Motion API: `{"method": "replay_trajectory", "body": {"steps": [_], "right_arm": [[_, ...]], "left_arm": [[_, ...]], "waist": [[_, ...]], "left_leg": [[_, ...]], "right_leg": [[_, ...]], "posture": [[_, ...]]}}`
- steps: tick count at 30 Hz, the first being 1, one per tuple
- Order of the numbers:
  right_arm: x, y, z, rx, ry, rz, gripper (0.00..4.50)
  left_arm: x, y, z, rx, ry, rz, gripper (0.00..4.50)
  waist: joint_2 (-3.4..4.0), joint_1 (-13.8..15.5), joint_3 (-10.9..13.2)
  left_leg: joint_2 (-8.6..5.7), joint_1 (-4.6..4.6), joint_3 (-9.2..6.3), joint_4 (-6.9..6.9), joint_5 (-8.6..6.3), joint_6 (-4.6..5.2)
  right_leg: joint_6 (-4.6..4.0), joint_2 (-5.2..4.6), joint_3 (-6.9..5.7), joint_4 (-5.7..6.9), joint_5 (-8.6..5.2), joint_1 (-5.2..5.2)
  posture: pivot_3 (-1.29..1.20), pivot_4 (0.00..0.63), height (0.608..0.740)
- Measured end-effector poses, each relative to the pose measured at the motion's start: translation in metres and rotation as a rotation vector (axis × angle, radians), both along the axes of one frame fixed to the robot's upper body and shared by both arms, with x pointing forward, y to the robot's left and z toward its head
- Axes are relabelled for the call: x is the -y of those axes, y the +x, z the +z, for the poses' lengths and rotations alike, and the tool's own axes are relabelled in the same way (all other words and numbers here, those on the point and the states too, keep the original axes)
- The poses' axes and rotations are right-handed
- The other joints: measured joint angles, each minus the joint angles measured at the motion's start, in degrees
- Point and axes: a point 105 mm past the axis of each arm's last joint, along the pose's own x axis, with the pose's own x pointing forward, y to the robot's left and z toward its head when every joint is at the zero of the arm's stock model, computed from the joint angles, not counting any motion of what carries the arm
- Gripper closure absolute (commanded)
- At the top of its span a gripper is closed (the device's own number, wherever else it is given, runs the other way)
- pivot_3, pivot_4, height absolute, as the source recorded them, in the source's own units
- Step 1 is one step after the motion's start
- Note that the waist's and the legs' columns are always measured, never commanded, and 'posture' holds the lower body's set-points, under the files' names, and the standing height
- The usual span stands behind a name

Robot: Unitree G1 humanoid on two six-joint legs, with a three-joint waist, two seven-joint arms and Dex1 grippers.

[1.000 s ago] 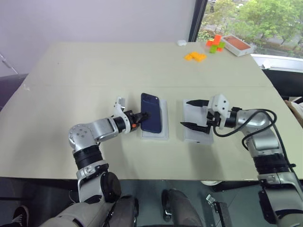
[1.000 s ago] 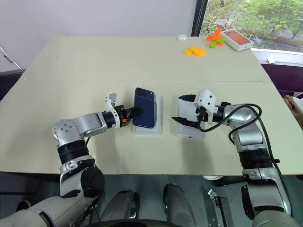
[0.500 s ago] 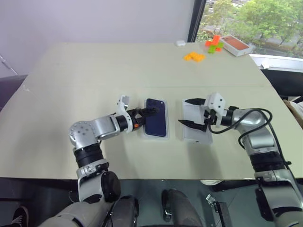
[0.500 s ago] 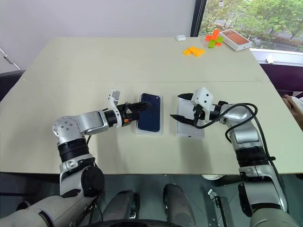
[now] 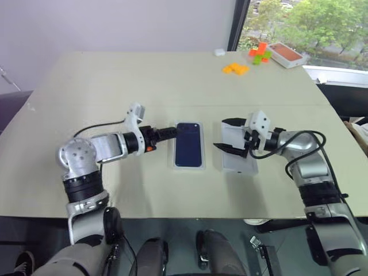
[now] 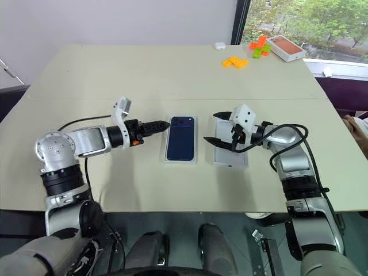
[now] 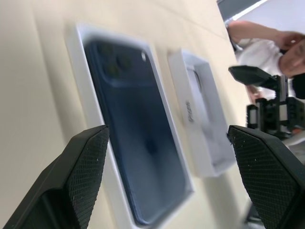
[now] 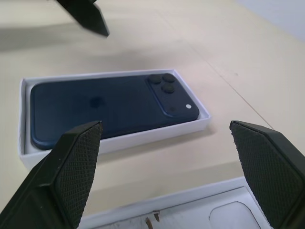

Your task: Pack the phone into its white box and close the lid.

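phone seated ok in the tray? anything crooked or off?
Nothing stands out. The phone lies flat, back up, square inside the white box. The lid sits beside it, open side up. Both pincers, left and right, are open and clear.

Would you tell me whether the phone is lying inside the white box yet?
Yes: the phone lies flat, back up, within the white box walls.

We see the phone with a smooth, softly glossy navy back, the white box and the lid in matt white card, the table in a matt, even beige surface, and the black fingers in diamond-textured, rubbery-looking plastic.
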Motion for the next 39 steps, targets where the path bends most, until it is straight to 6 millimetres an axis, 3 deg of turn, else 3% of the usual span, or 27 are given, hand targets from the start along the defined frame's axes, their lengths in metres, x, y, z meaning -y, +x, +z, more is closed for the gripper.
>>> {"method": "replay_trajectory", "body": {"steps": [3, 8, 13, 16, 21, 29, 35, 37, 39], "right_arm": [[0.000, 0.003, -0.001, -0.035, 0.011, -0.021, 0.00], [-0.009, 0.020, 0.007, -0.121, -0.009, -0.125, 0.00], [-0.016, 0.034, 0.008, -0.255, 0.024, -0.307, 0.00], [-0.016, 0.032, 0.007, -0.302, -0.017, -0.378, 0.00], [-0.019, 0.018, -0.019, -0.331, -0.123, -0.438, 0.00], [-0.010, 0.028, -0.010, -0.287, -0.100, -0.584, 0.00], [-0.032, 0.029, 0.011, -0.251, 0.031, -0.504, 0.00], [-0.037, 0.027, 0.013, -0.228, 0.023, -0.464, 0.58], [-0.037, 0.028, 0.012, -0.214, 0.019, -0.460, 1.46]], "left_arm": [[-0.028, 0.009, 0.003, 0.142, 0.094, 0.080, 0.30], [-0.041, 0.002, -0.002, 0.300, 0.206, -0.007, 0.30], [-0.040, -0.010, -0.001, 0.418, 0.168, -0.112, 0.30], [-0.042, -0.014, 0.008, 0.486, 0.152, -0.133, 0.30], [-0.041, -0.024, 0.011, 0.592, 0.144, -0.151, 0.30], [-0.041, -0.035, 0.010, 0.682, 0.155, -0.204, 0.30], [-0.045, -0.028, -0.001, 0.624, 0.165, -0.168, 0.30], [-0.046, -0.024, -0.009, 0.567, 0.164, -0.146, 0.21], [-0.047, -0.021, -0.016, 0.499, 0.143, -0.130, 0.79]], "waist": [[0.05, 0.40, 0.02], [0.05, 0.43, 0.03], [0.08, 0.68, 0.04], [0.08, 0.65, 0.04], [0.10, 0.53, 0.05], [0.14, 0.37, 0.08], [0.14, 0.33, 0.08], [0.14, 0.36, 0.08], [0.14, 0.46, 0.08]], "left_leg": [[0.02, -0.04, -0.02, 0.00, 0.03, -0.04], [-0.02, -0.13, 0.01, 0.02, 0.04, 0.13], [0.02, -0.26, 0.00, 0.01, -0.07, 0.34], [0.00, -0.30, 0.02, 0.02, -0.22, 0.62], [0.01, -0.35, 0.07, 0.01, -0.31, 0.78], [0.00, -0.20, 0.11, 0.02, -0.31, 0.83], [0.01, -0.23, 0.10, 0.01, -0.33, 0.88], [0.01, -0.24, 0.10, 0.02, -0.34, 0.90], [0.00, -0.24, 0.11, 0.03, -0.34, 0.91]], "right_leg": [[-0.04, 0.02, 0.00, -0.01, 0.02, -0.02], [-0.08, -0.07, 0.01, -0.10, 0.03, -0.03], [-0.08, -0.07, 0.00, -0.13, 0.02, -0.12], [-0.08, -0.11, 0.00, -0.23, 0.02, -0.12], [-0.06, -0.11, 0.01, -0.32, 0.02, -0.13], [-0.06, -0.07, 0.02, -0.11, 0.02, -0.11], [-0.05, -0.04, 0.02, -0.13, 0.02, -0.11], [-0.05, -0.04, 0.01, -0.16, 0.02, -0.10], [-0.05, -0.05, 0.01, -0.17, 0.02, -0.09]], "posture": [[0.00, 0.150, 0.740], [0.00, 0.150, 0.740], [0.00, 0.150, 0.740], [0.00, 0.150, 0.740], [0.00, 0.150, 0.740], [0.00, 0.150, 0.740], [0.00, 0.150, 0.740], [0.00, 0.150, 0.740], [0.00, 0.150, 0.740]]}}
